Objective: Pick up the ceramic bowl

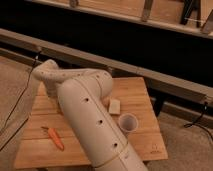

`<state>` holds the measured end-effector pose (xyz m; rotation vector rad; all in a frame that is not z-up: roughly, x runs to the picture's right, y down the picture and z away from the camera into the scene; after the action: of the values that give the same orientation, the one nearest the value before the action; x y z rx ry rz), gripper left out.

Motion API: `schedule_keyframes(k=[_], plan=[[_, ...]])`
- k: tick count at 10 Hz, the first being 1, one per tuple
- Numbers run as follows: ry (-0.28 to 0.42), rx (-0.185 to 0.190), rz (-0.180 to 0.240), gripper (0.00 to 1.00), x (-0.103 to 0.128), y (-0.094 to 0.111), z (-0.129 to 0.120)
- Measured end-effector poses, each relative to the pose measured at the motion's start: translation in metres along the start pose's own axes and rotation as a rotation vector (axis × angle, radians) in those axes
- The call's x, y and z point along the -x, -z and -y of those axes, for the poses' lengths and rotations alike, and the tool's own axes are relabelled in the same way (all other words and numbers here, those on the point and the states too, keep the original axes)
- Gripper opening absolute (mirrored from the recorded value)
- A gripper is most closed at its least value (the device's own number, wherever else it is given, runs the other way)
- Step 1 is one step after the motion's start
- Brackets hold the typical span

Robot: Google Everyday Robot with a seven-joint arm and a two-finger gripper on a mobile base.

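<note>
The gripper [51, 91], opening untellable, hovers at the far-left corner of the desk [137, 92] and may knock aside the ceramic bowl, hidden behind the arm [90, 117].

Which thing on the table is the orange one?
The carrot, lying alone left of the arm; the cup is white, the block tan. The gripper is at the arm's far end, over the table's back-left corner.

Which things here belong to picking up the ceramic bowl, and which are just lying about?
For the job: gripper, at the table's far-left part; the ceramic bowl itself is not visible, perhaps hidden behind the arm.

Lying about: carrot, white paper cup, small tan block, all on the wooden table.
</note>
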<state>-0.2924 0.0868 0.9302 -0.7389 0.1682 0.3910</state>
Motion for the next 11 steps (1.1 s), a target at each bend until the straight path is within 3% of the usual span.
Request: schedule_keyframes(k=[2,4,8,9,11], plan=[[-0.007,0.008,-0.009,0.63,0.001,-0.007,0.004],[-0.001,-0.001,0.000,0.49,0.004,0.004,0.005],[0.009,-0.011,0.040,0.07,0.009,0.039,-0.002],[0.009,-0.013,0.045,0.01,0.008,0.043,-0.002],[0.007,-0.017,0.063,0.00,0.008,0.055,-0.004]])
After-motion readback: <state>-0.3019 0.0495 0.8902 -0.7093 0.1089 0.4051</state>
